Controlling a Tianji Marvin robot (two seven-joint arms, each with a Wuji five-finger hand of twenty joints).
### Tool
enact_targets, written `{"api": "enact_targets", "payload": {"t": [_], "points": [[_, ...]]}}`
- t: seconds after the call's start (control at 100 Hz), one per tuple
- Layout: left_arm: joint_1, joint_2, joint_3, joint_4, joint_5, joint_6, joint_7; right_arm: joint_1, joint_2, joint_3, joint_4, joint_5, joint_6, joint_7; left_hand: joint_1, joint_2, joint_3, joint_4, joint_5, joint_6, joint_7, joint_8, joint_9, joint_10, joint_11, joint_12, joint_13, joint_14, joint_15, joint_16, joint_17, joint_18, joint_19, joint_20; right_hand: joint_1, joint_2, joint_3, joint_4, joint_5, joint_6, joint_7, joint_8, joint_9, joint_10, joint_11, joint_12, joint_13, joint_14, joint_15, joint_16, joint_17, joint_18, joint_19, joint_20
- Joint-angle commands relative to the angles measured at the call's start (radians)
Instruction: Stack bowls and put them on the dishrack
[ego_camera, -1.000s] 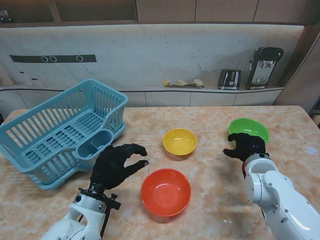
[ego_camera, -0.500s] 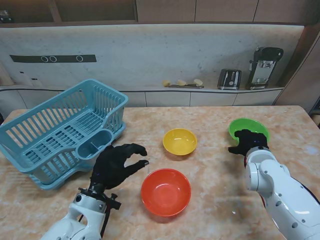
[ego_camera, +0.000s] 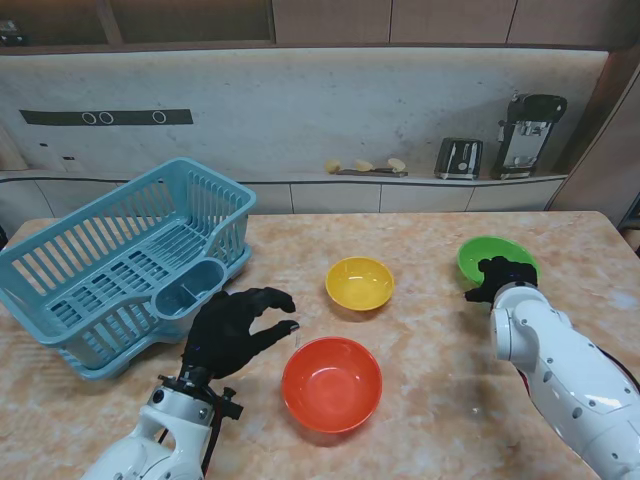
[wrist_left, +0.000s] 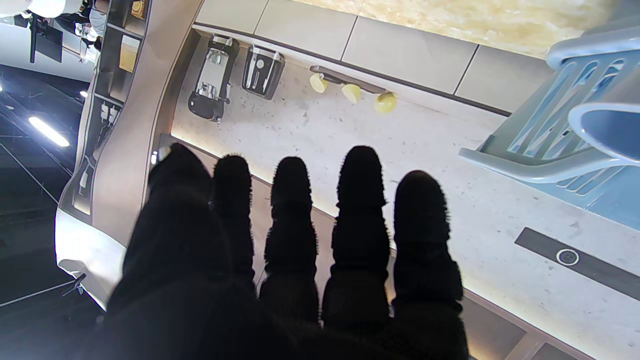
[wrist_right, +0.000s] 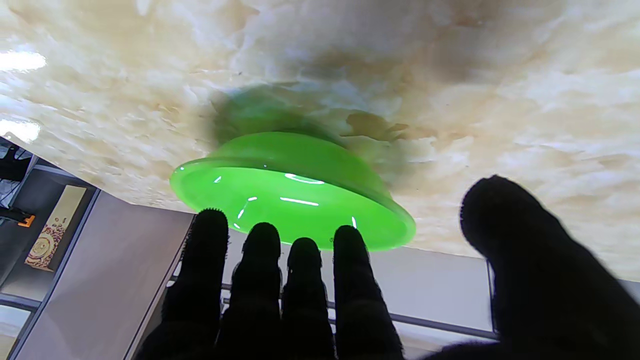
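Three bowls rest on the marble table: a green bowl at the far right, a yellow bowl in the middle and an orange bowl nearest to me. My right hand is open over the green bowl's near rim, fingers above its inside and thumb apart from them. The right wrist view shows the green bowl just beyond the fingertips. My left hand hovers open, fingers curled, between the blue dishrack and the orange bowl, holding nothing.
The dishrack sits at the table's left with a cutlery cup on its near corner. On the counter behind the table stand a toaster and a coffee machine. The table's back edge runs close to the green bowl.
My right hand has moved away from me and to the right, from beside the green bowl to over its near rim. The left hand and all bowls have stayed put.
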Motion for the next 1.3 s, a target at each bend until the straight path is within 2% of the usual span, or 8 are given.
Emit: {"api": "enact_targets", "payload": {"t": [0.0,0.37,0.54,0.89,1.01,1.05,1.2,1.29], "points": [[0.003,-0.002,0.001,-0.007,-0.003,0.003,-0.017,0.006,-0.003,-0.011,0.021,0.007,0.006,0.007,0.002,0.034,-0.016,-0.003,0.021,-0.015,-0.004,0.016,0.014,0.005,-0.013,0.009,0.008,0.009,-0.003,-0.004,-0.011,0.018,-0.004,0.004,-0.025,0.004,0.003,-0.025,-0.022,0.024,-0.015,0.012,-0.042,0.02,0.009,0.005,-0.029,0.005,-0.001,-0.016,-0.015,-0.019,-0.015,-0.019],[0.003,-0.001,0.002,-0.008,-0.005,0.003,-0.023,0.099,-0.001,-0.115,0.14,0.092,0.022,0.0,0.001,0.034,-0.016,-0.003,0.021,-0.016,-0.005,0.015,0.014,0.004,-0.014,0.009,0.009,0.01,-0.003,-0.005,-0.011,0.018,-0.005,0.004,0.009,0.013,-0.004,-0.021,-0.009,-0.006,0.0,0.035,-0.037,0.009,0.039,0.016,-0.02,-0.004,0.013,-0.012,-0.012,-0.025,-0.013,-0.022],[0.003,0.0,0.003,-0.009,-0.006,0.004,-0.031,0.135,-0.005,-0.16,0.188,0.13,0.029,-0.021,0.001,0.034,-0.016,-0.003,0.021,-0.015,-0.005,0.015,0.014,0.003,-0.014,0.009,0.009,0.011,-0.003,-0.004,-0.012,0.019,-0.006,0.004,0.108,0.033,-0.051,-0.004,0.027,-0.047,0.059,0.083,0.002,-0.013,0.105,0.062,0.032,-0.015,0.063,0.017,0.017,-0.023,0.016,-0.018],[0.001,0.001,0.003,-0.009,-0.008,0.002,-0.04,0.179,-0.015,-0.219,0.27,0.205,0.048,-0.066,0.001,0.034,-0.016,-0.003,0.023,-0.017,-0.006,0.015,0.017,0.004,-0.013,0.01,0.01,0.011,-0.003,-0.005,-0.011,0.02,-0.006,0.004,0.331,0.056,-0.142,0.039,0.185,-0.195,0.217,0.149,0.231,-0.117,0.223,0.153,0.223,-0.058,0.218,0.11,0.161,-0.012,0.155,0.021],[0.001,0.001,0.003,-0.009,-0.009,0.002,-0.04,0.193,-0.023,-0.242,0.3,0.245,0.057,-0.086,0.0,0.034,-0.016,-0.003,0.023,-0.016,-0.006,0.015,0.018,0.004,-0.013,0.01,0.011,0.01,-0.003,-0.004,-0.012,0.021,-0.007,0.004,0.404,0.006,-0.079,-0.004,0.177,-0.26,0.403,0.045,0.299,-0.143,0.264,0.202,0.281,-0.075,0.295,0.163,0.213,-0.011,0.213,0.05],[0.001,0.001,0.003,-0.009,-0.009,0.002,-0.041,0.197,-0.025,-0.248,0.308,0.256,0.059,-0.095,0.0,0.035,-0.016,-0.003,0.022,-0.017,-0.007,0.014,0.018,0.004,-0.013,0.01,0.011,0.011,-0.003,-0.004,-0.012,0.021,-0.007,0.004,0.431,0.0,-0.062,-0.005,0.174,-0.283,0.469,0.013,0.326,-0.146,0.263,0.279,0.296,-0.083,0.327,0.182,0.229,-0.013,0.232,0.064],[0.0,0.002,0.002,-0.008,-0.012,0.0,-0.048,0.205,-0.037,-0.262,0.34,0.28,0.052,-0.144,0.0,0.034,-0.016,-0.003,0.025,-0.016,-0.006,0.015,0.02,0.004,-0.013,0.011,0.012,0.012,-0.002,-0.004,-0.011,0.022,-0.006,0.004,0.488,0.008,0.016,0.003,0.216,-0.332,0.524,0.021,0.403,-0.162,0.251,0.371,0.336,-0.09,0.409,0.271,0.275,-0.021,0.289,0.106],[0.0,0.002,0.002,-0.008,-0.014,0.0,-0.05,0.201,-0.04,-0.259,0.345,0.283,0.045,-0.165,-0.001,0.035,-0.017,-0.003,0.024,-0.016,-0.007,0.014,0.02,0.004,-0.013,0.011,0.012,0.012,-0.002,-0.004,-0.011,0.022,-0.006,0.004,0.508,-0.003,0.113,-0.024,0.264,-0.349,0.514,0.071,0.445,-0.176,0.26,0.427,0.368,-0.097,0.457,0.335,0.302,-0.029,0.316,0.133]]}}
